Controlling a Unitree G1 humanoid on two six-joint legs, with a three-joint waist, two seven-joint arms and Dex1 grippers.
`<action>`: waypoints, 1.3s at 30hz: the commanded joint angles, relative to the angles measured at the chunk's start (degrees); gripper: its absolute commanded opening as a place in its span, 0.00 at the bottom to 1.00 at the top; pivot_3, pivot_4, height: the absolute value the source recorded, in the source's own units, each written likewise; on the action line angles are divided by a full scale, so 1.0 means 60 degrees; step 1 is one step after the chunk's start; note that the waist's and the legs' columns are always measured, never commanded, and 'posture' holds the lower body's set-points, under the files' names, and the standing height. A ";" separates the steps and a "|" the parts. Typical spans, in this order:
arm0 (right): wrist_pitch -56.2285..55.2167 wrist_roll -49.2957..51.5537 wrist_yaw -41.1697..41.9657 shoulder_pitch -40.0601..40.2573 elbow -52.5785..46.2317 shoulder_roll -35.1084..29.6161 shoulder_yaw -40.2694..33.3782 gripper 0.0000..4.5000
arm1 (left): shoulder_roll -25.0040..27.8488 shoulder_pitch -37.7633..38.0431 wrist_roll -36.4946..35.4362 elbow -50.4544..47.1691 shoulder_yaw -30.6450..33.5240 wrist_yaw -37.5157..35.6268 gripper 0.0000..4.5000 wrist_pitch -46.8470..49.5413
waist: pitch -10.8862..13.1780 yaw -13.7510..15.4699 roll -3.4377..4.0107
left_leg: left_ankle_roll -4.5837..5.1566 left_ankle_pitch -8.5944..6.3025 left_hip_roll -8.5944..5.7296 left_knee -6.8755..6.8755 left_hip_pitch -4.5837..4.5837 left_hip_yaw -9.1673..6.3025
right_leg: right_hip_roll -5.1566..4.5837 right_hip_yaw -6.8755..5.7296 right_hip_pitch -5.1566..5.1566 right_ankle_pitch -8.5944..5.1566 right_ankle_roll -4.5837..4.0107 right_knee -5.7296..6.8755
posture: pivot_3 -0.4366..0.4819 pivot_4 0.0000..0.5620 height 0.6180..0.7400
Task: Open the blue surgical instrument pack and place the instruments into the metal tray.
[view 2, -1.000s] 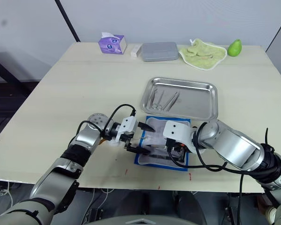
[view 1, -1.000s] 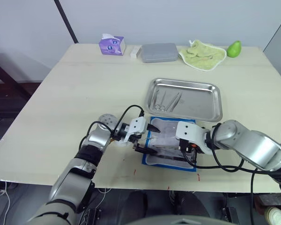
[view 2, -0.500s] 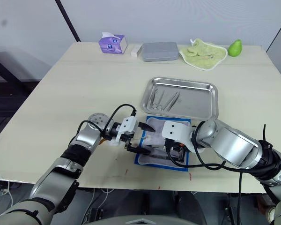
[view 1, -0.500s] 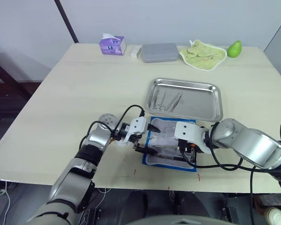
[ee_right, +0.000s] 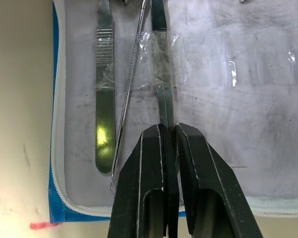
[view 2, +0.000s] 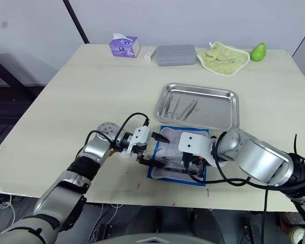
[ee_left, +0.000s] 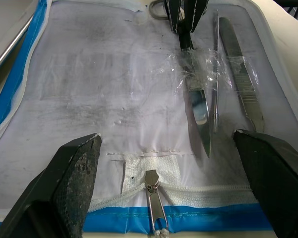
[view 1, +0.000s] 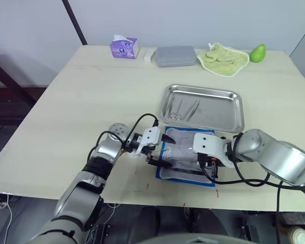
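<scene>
1. We're looking down on the worktop (view 1: 91, 91), and the blue surgical instrument pack (view 1: 185, 157) lies open flat near its near edge, white lining up, just this side of the metal tray (view 1: 229, 119).
2. Our right hand (ee_right: 170, 136) sits over the pack's right part, its two fingers (ee_right: 191, 163) pressed together on the flat steel shank of the scissors (ee_right: 161, 74) tucked under the clear pocket.
3. Next to that tool we see two more pieces in the lining: a thin probe (ee_right: 131, 84) and a flat scalpel handle (ee_right: 103, 99), lying side by side.
4. Our left hand (ee_left: 169, 163) rests at the pack's left edge, fingers spread wide apart, with the zipper pull (ee_left: 152, 196) between them and nothing gripped.
5. In the tray, a few instruments (view 1: 180, 109) already lie at the left end.
6. Along the far edge we have a purple tissue box (view 1: 124, 47), a grey flat box (view 1: 175, 56), a green cloth (view 1: 222, 53) and a green fruit (view 1: 257, 52).
</scene>
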 commanded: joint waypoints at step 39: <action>0.0365 -0.0079 0.0414 -0.1689 -0.0039 0.0239 0.0497 0.01 | 0.0157 0.1003 0.1194 -0.0051 -0.1146 0.0615 1.00 0.1385 | 0.0006 -0.0041 0.0014 | 0.0006 -0.0001 -0.0025 0.0011 -0.0009 -0.0028 | -0.0028 -0.0032 0.0007 -0.0009 0.0018 0.0011 | 0.48 0.27 1.00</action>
